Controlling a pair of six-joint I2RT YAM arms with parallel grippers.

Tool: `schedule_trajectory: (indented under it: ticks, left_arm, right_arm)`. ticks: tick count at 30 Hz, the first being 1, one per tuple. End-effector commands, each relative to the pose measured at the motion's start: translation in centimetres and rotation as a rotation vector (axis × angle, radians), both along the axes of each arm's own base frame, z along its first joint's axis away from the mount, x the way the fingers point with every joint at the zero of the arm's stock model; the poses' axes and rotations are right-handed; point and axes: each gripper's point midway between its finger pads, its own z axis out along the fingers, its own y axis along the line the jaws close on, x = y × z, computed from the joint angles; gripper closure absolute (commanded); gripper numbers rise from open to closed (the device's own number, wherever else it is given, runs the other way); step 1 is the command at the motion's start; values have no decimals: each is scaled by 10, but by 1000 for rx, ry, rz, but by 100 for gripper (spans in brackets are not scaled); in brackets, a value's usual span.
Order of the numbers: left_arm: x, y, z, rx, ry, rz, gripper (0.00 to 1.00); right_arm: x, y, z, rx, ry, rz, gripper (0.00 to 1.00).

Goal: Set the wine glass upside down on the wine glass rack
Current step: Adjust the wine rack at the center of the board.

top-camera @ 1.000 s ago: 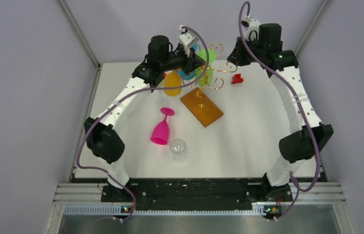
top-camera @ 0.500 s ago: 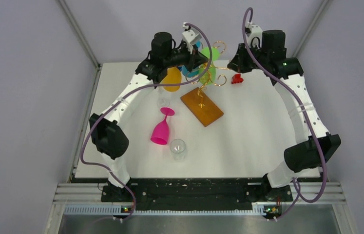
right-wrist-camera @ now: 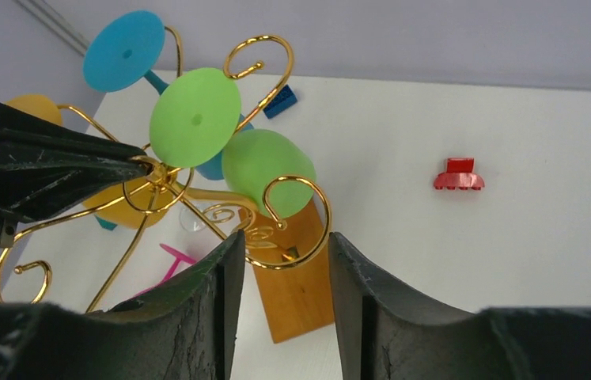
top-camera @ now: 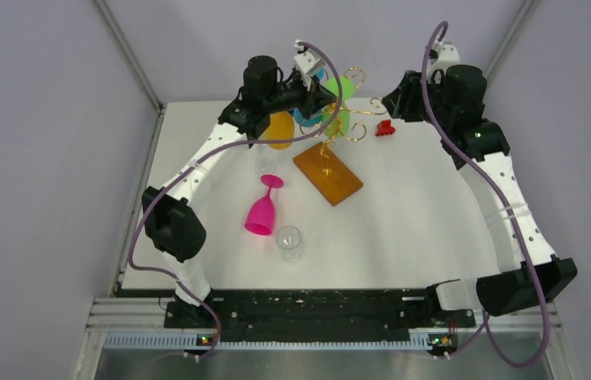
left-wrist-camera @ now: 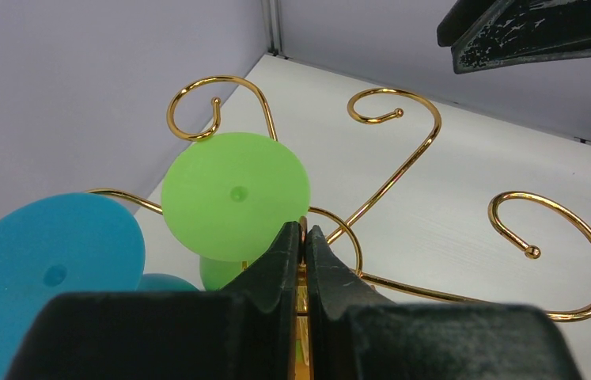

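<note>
A: Hanging bowl-down on the wine glass rack (top-camera: 331, 182), far centre of the table, there's the green wine glass (right-wrist-camera: 264, 170), foot up in a gold curl, with the blue wine glass (right-wrist-camera: 124, 50) right beside it!

B: And the left gripper (left-wrist-camera: 301, 233) is pinched tight on the rack's gold wire, just under that green foot. The right gripper (right-wrist-camera: 280, 245) hangs nearby, fingers spread, gripping nothing.

A: The orange wine glass (top-camera: 280, 133) sits at the rack's left, hanging bowl-down too, but the left arm covers its stem.

B: Nearer, the pink wine glass (top-camera: 261, 212) lies on its side. The clear wine glass (top-camera: 289, 240) next to it is hard to read.

A: Small stuff: a red clip (right-wrist-camera: 458, 176) to the right, a blue block (right-wrist-camera: 280, 101) half hidden behind the rack.
</note>
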Motion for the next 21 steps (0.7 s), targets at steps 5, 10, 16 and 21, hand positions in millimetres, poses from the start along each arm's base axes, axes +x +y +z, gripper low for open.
schedule_trajectory:
  ticks: [5,10,16,21]
  left_arm:
    - [1,6,-2,6,-5,32,100]
    - [1,7,-1,7,-10,35,100]
    - [1,8,-2,9,-11,37,100]
    - [2,8,-3,9,-10,41,100]
  right_arm:
    - [-2,-20,-8,187,-16,-79,60]
    - [-5,-20,-14,364,6,-34,57]
    - [-10,-18,-6,587,-38,36,56]
    - [-18,-19,7,720,-113,53,55]
